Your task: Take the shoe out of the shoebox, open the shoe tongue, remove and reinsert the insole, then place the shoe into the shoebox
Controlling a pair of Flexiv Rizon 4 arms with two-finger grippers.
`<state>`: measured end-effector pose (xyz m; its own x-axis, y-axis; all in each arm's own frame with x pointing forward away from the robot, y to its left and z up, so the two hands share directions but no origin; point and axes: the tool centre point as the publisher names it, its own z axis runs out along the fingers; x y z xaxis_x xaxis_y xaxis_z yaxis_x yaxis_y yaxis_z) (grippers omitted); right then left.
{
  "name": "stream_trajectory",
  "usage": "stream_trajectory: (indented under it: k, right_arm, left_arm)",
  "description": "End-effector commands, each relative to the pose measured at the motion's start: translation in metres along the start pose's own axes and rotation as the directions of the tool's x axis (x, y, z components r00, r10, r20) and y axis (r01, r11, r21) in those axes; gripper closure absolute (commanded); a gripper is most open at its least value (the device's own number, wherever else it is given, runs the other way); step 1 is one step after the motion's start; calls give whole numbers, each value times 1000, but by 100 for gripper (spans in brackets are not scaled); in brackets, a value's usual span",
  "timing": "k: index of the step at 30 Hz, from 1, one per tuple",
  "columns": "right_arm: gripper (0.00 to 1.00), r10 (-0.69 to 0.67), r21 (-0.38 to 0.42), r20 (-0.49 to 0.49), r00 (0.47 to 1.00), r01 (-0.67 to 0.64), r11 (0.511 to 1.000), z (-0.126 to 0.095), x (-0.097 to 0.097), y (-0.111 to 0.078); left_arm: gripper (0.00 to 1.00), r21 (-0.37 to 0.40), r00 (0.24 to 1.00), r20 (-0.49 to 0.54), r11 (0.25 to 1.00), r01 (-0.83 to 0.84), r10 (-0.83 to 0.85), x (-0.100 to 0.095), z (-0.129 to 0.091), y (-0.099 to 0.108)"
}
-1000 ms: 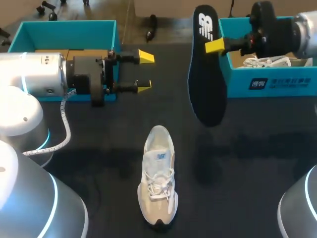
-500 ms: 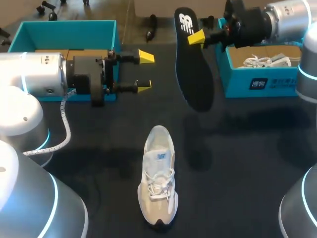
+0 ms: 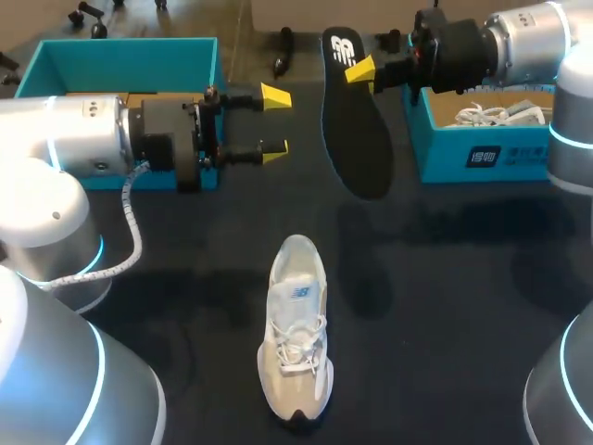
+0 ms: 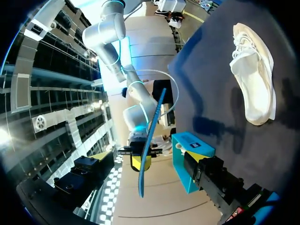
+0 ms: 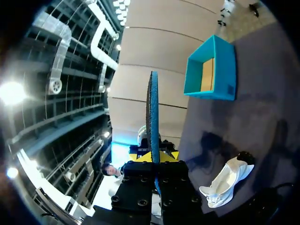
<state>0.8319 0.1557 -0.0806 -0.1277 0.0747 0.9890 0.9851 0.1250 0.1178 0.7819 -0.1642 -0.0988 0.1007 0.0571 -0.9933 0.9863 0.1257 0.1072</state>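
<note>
Insole (image 3: pixel 352 120) is hanging toe-down from the right gripper (image 3: pixel 359 69), which is pinching its heel end above the worktop (image 3: pixel 445 278). Left gripper (image 3: pixel 275 123) is standing wide open, holding nothing. Reinserting well likely means aiming the toe into the mouth of the shoe (image 3: pixel 296 338) lying on the worktop, then sliding in at a shallow angle.

Dark table (image 3: pixel 445 306) w/ a small black object (image 3: pixel 281 54) near its far edge, type unclear.

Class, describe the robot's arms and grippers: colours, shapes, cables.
The left arm and right arm are silver-white cylinders with glowing light-blue joint rings. The left gripper and right gripper are black and blocky with yellow wedge tips. A white coiled cable hangs from the left arm.
</note>
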Motion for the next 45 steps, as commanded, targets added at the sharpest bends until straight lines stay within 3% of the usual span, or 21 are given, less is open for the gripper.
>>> stream_trajectory:
  k: [1,11,17,24,36,39,45]
  right_arm:
    - [100,3,-25,7,1000,-3,1000,5,2,-8]
    - [100,3,-25,7,1000,-3,1000,5,2,-8]
    - [100,102,-5,-9,995,-102,995,17,-4,-3]
    - [100,178,-46,-7,984,-178,983,22,-10,2]
    - [100,177,-60,-2,984,-177,982,23,-11,4]
    - [100,177,-60,-2,984,-177,982,23,-11,4]
    - [100,177,-60,-2,984,-177,982,23,-11,4]
  left_arm:
    - [0,-6,1000,-1,1000,7,-7,3,18,9]
    - [0,-6,1000,-1,1000,7,-7,3,18,9]
    - [0,-34,999,-2,998,51,-52,12,32,15]
    - [0,-23,999,5,999,48,-48,9,44,17]
    - [0,-16,999,-1,999,46,-46,12,57,22]
    - [11,-10,999,3,999,44,-44,11,60,21]
    - [42,4,999,8,999,40,-40,8,63,20]
